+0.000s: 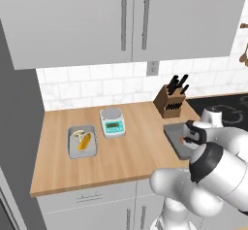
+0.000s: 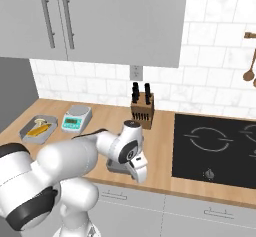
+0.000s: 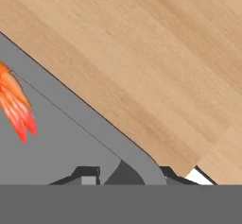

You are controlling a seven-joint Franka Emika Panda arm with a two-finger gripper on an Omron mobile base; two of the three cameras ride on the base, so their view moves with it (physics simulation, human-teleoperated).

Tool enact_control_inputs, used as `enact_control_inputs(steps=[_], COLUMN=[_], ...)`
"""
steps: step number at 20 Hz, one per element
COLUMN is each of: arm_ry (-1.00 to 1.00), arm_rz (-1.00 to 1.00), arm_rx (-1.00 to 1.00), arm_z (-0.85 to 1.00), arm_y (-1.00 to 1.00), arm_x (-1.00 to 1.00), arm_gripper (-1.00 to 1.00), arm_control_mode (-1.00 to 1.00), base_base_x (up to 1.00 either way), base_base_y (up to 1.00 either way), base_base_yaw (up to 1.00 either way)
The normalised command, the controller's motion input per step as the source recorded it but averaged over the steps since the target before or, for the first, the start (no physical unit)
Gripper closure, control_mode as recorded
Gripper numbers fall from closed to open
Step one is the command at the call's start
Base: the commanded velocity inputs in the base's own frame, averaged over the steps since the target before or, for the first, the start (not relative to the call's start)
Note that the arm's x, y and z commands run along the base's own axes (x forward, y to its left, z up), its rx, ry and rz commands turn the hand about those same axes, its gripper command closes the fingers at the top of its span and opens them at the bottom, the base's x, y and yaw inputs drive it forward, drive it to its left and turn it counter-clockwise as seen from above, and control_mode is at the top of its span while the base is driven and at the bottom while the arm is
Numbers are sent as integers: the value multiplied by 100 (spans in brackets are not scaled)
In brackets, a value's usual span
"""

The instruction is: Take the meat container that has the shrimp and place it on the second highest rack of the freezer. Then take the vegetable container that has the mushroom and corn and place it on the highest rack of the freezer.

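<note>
1. Grey meat container with the orange shrimp lies on the wooden counter, near its front edge, left of the stovetop.
2. Gripper is down at the container's rim; one fingertip each side of the wall, though I cannot tell whether they clamp it.
3. Vegetable container with corn and mushroom sits far left, beside the scale.

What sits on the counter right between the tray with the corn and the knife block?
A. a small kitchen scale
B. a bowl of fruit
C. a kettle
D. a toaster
A: a kitchen scale with a small display stands between the vegetable container and the knife block.
</note>
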Motion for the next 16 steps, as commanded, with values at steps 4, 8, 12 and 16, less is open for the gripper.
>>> enact_control_inputs(steps=[4, 8, 12, 16], arm_ry=[-7, -10, -12, -11], arm_rz=[0, 0, 0, 0], arm_rx=[1, 3, 4, 4], arm_z=[28, 49, 53, 67], arm_y=[0, 0, 0, 0], arm_x=[-10, -23, -23, -31], arm_gripper=[100, 100, 100, 100], arm_control_mode=[-100, -100, -100, -100], base_base_x=[0, 0, 0, 0], base_base_y=[0, 0, 0, 0], base_base_yaw=[0, 0, 0, 0])
